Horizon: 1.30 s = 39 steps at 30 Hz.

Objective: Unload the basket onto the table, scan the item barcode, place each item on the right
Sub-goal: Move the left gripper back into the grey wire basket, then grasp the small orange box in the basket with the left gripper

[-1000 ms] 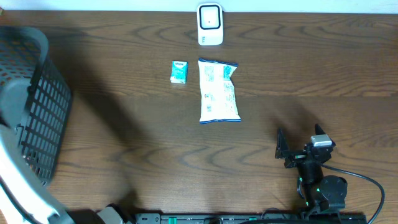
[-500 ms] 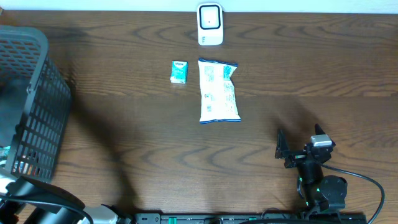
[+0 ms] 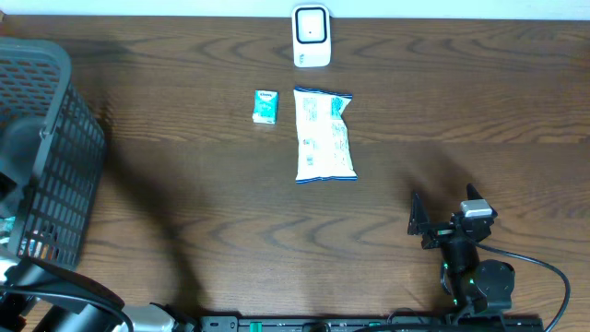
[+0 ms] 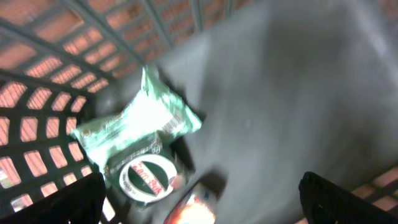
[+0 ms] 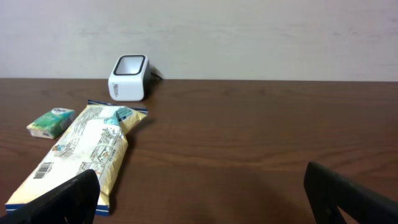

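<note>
Down inside the basket (image 3: 55,138) on the left, our wrist view is blurred. We make out a green pouch (image 4: 140,130), a tape roll (image 4: 148,177) touching its lower edge, and an orange-lit thing (image 4: 194,208) cut off at the bottom, perhaps another packet. The left gripper (image 4: 199,202) hangs over them, jaws wide apart, empty. The right gripper (image 3: 444,219) is held up near the table's (image 3: 184,212) front edge, jaws spread, empty, facing the snack bag (image 3: 324,135) mid-table, with its barcode (image 5: 43,169) at the near end. A small green pack (image 3: 265,106) lies just beside the bag, and the scanner (image 3: 312,36) stands behind them.
</note>
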### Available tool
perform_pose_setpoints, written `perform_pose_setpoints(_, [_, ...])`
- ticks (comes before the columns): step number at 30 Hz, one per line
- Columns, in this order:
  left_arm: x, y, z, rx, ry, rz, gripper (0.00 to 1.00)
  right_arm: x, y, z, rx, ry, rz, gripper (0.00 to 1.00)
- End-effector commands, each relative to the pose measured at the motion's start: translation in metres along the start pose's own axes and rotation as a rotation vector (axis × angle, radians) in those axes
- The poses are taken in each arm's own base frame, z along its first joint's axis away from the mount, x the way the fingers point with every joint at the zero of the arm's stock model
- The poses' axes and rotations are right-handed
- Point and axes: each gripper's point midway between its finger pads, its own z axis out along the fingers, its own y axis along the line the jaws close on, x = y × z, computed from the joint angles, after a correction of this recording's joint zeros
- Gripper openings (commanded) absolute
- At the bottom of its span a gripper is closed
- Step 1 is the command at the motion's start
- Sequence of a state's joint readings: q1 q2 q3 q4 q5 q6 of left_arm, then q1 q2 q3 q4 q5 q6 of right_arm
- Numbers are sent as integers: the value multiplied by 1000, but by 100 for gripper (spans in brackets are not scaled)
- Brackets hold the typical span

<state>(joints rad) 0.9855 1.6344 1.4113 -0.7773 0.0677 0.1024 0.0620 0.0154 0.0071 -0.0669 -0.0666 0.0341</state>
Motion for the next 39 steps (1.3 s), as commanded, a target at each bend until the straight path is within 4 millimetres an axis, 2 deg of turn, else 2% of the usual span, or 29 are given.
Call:
perform_pose_setpoints(1, [25,4,15,-6,82,128,98,2,-2,0,11,5,11,99])
perform_pose_setpoints(5, [47,3,19,5,155,167,98,2,-2,0,11,5,11,99])
perform_pose_setpoints(8, [57,3,17,10,198,166,98,2,-2,0,11,5,11,99])
perform_pose_setpoints(13, [85,1,10,25,317,169,98,2,-2,0,11,5,11,99])
perform_pose_setpoints(18, [86,1,10,25,318,168,98,2,-2,0,11,5,11,99])
perform_pose_setpoints(24, [70,9,14,-9,254,163,100,2,-2,0,11,5,11,99])
perform_pose_setpoints(26, [68,14,15,-14,246,151,93,2,-2,0,11,5,11,99])
perform_pose_setpoints(28, [69,21,16,-21,250,133,92,2,-2,0,11,5,11,99])
perform_pose_setpoints(33, [88,34,29,13,336,68,92,2,-2,0,11,5,11,99])
perform_pose_setpoints(39, [114,10,48,218,452,42,92,2,-2,0,11,5,11,99])
